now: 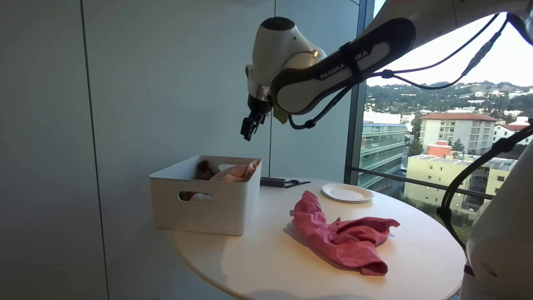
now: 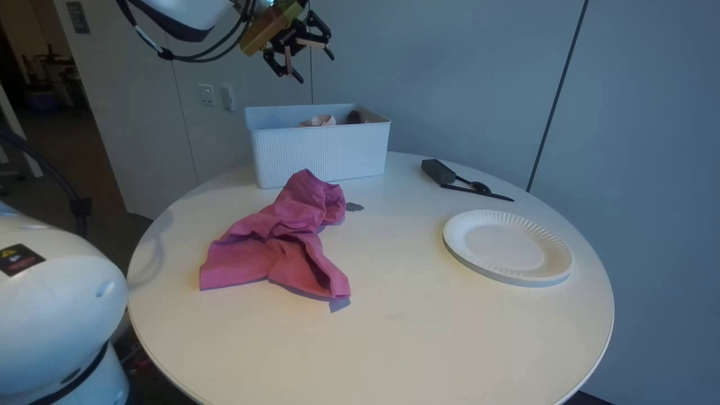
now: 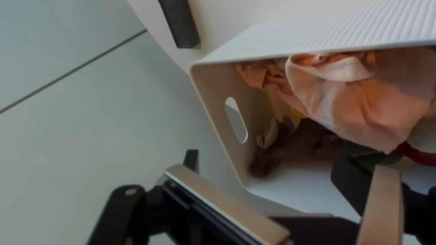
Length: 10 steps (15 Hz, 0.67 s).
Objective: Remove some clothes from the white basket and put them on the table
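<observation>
The white basket point(image 1: 200, 218) stands at the table's far edge, also seen in an exterior view point(image 2: 320, 154) and the wrist view point(image 3: 218, 81). In it a peach cloth point(image 3: 368, 102) lies against one side wall, its top at the rim point(image 1: 235, 173). A dark brown soft item point(image 3: 289, 146) and bits of green cloth point(image 3: 368, 151) and red point(image 3: 417, 154) lie lower, partly hidden. A pink-red garment point(image 1: 341, 246) lies crumpled on the table point(image 2: 422, 337). My gripper point(image 2: 315, 67) is open and empty above the basket, apart from it; its fingers show in the wrist view point(image 3: 270, 173).
A white paper plate point(image 2: 509, 247) lies on the table beyond the garment. A dark box with a cable point(image 2: 439, 171) lies near the basket by the table's edge. A wall point(image 1: 179, 83) rises behind the basket. The robot's base point(image 2: 56, 315) stands beside the table.
</observation>
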Motion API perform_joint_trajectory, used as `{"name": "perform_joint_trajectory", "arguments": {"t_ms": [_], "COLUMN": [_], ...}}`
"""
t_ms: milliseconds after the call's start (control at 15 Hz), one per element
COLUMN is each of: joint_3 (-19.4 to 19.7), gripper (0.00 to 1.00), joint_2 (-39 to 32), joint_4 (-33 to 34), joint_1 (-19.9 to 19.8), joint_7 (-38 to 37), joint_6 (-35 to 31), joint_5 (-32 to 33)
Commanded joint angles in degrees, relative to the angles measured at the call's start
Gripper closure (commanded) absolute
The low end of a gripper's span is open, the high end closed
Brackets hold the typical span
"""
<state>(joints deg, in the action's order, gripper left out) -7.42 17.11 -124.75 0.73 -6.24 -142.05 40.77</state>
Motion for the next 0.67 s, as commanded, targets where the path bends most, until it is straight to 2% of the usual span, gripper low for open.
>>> {"name": "perform_joint_trajectory", "arguments": {"t_ms": [0, 67, 200, 267, 333, 400, 467, 533, 600], "joint_3": [3.8, 4.5, 7.5, 7.4, 5.4, 5.2, 4.9, 5.4, 5.7], "gripper": [0.0, 0.0, 0.0, 0.0, 0.0, 0.0, 0.0, 0.0, 0.0], "joint_2": [-10.2, -12.5, -16.6, -18.3, -19.6, -20.7, -22.0, -23.0, -23.8], "joint_4": [8.2, 9.6, 12.3, 13.9, 15.8, 17.3, 19.7, 21.0, 22.7], "joint_1": [2.8, 3.6, 7.8, 8.0, 5.9, 5.4, 4.6, 4.3, 4.2], "joint_7": [12.0, 16.7, 24.3, 28.4, 33.0, 36.8, 36.8, 31.4, 29.4], "joint_6": [-8.1, -8.2, -5.6, -2.4, 0.9, 4.6, 10.6, 14.9, 18.4], "joint_5": [-10.5, -16.5, -26.4, -31.5, -36.5, -40.7, -40.7, -34.5, -30.9]}}
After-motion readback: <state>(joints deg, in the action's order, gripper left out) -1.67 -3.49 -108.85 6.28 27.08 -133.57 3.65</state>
